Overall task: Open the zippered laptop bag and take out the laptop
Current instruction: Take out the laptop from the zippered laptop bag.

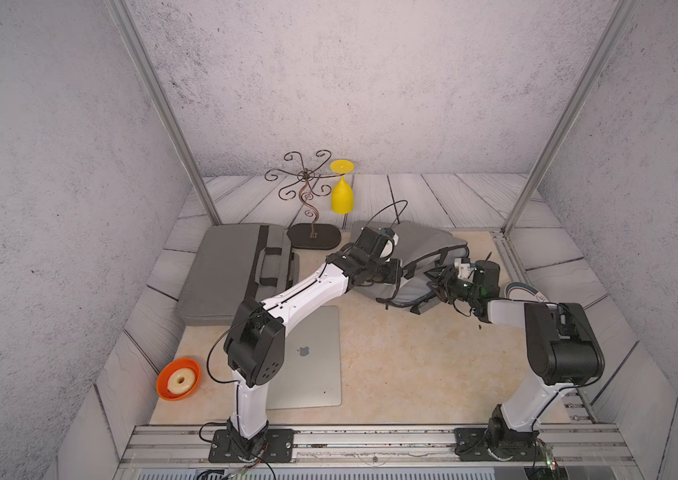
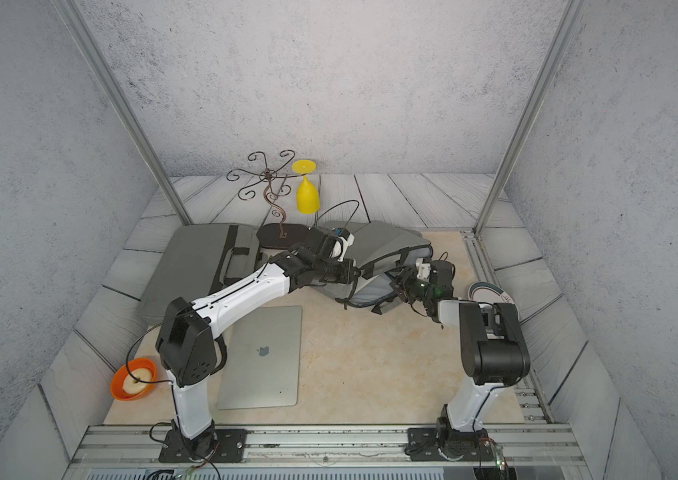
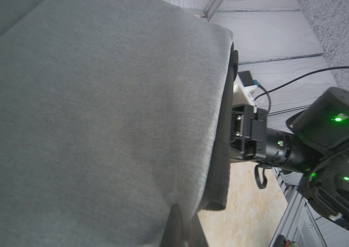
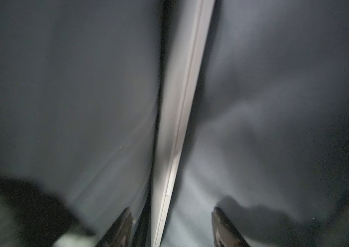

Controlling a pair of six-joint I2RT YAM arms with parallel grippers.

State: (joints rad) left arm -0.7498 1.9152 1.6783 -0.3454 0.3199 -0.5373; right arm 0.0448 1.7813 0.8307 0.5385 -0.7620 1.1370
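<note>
Low in the frame's centre, a silver laptop (image 1: 312,357) is lying flat on the table (image 1: 412,365). At middle right, the left gripper (image 1: 399,269) is clenching the laptop bag (image 1: 420,245) and holding its flap raised. Inside the bag, the right gripper (image 4: 172,208) is straddling a laptop edge (image 4: 180,96), jaws apart. A second bag (image 1: 221,266) is lying at middle left.
</note>
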